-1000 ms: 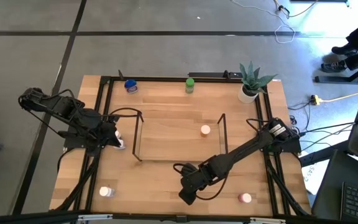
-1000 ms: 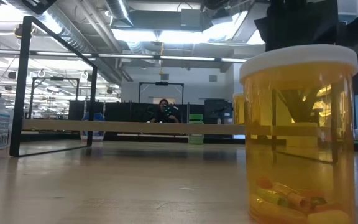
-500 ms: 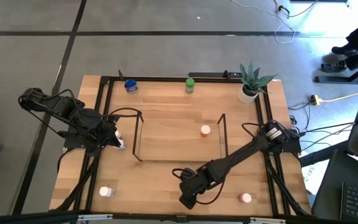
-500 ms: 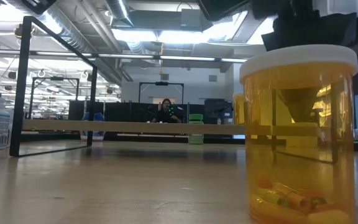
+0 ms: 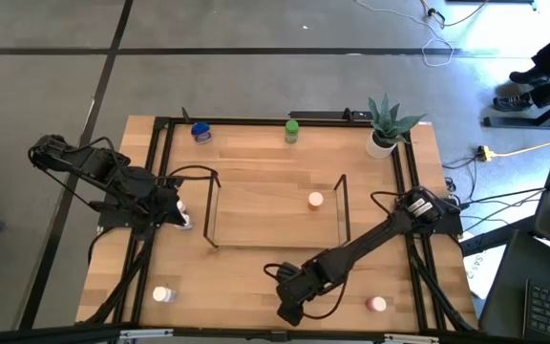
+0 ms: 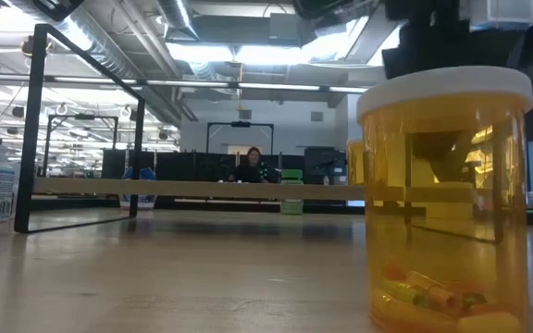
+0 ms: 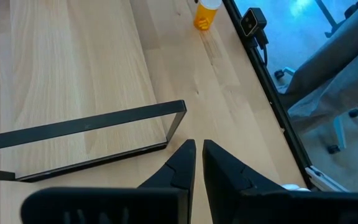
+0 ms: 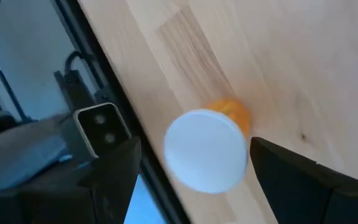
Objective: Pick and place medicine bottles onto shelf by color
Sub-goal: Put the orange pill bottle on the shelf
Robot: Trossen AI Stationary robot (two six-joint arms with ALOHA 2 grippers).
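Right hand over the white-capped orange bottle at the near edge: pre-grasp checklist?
1. Right hand open: ok.
2. Orange bottle between its fingers: ok, white cap sits in the gap.
3. Bottle upright: ok, stands on the table.
4. Fingers low enough to grip the body: cannot tell.
5. Left hand clear: ok, shut, parked beside the shelf.
6. Shelf has room: ok, one bottle inside.
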